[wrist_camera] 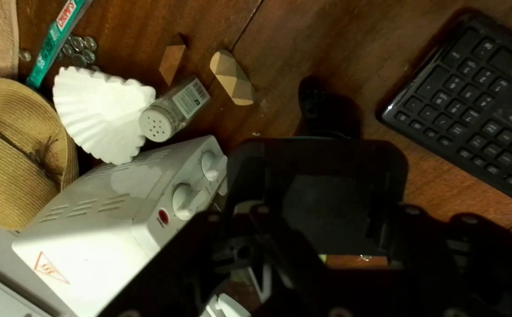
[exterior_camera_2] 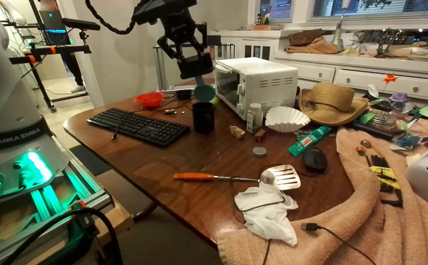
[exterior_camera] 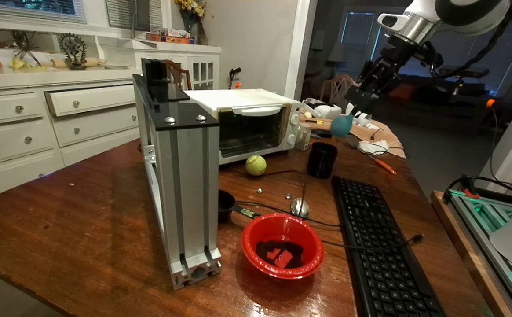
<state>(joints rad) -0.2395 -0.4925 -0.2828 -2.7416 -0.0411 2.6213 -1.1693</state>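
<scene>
Your gripper point(exterior_camera_2: 196, 68) is clamped around the handle of a teal scoop point(exterior_camera_2: 204, 92), which hangs near the black cup point(exterior_camera_2: 203, 119), higher than its rim. Both exterior views show you the scoop; in the wrist view the gripper hides nearly all of it. In an exterior view you see a dark patch point(exterior_camera: 297, 252) inside the red bowl point(exterior_camera: 282, 228). Only the wrist view shows you the holes in the cap of the shaker jar point(wrist_camera: 174, 110).

Dim light, glare on tabletop point(exterior_camera: 258, 304)
</scene>
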